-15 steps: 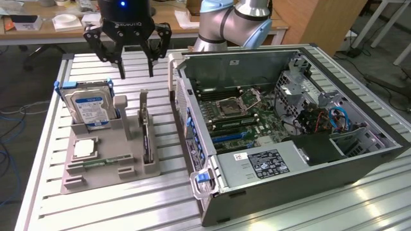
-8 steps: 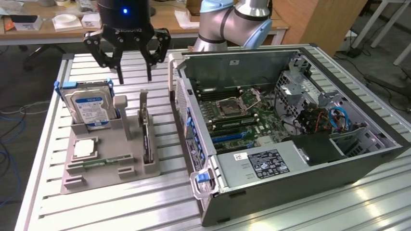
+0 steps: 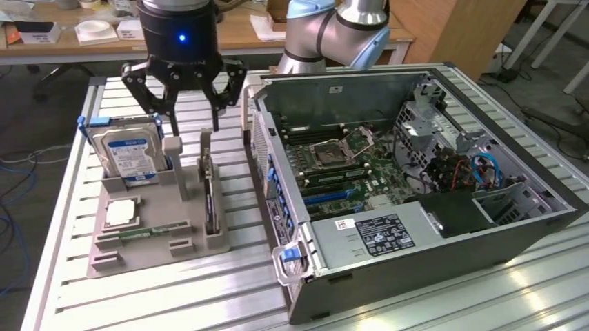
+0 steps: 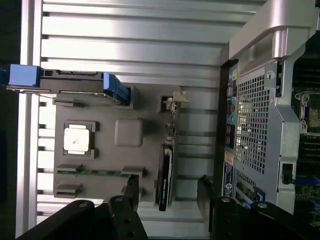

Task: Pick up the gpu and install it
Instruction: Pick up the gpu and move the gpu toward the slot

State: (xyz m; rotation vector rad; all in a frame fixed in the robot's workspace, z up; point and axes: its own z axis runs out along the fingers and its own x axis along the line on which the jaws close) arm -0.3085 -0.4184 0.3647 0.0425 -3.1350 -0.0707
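thin dark gpu (image 3: 210, 200) with pale end bracket standing on edge in the tan holder (image 3: 161, 210) on the table (image 3: 55, 276), between blue-white labelled hard drive (image 3: 129, 155) (writing unreadable) and open computer case (image 3: 414, 227), fingers (image 3: 152, 103) spread wide above, holding nothing.

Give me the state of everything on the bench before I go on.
gripper: open, hovering above the gpu, holding nothing.
gpu: standing on edge in a slot of the holder, not gripped.
hard drive: upright in the holder's slot.
processor chip: lying flat in the holder's recess.
memory stick: lying in its holder slot.
computer case: on its side, side panel off, interior exposed.
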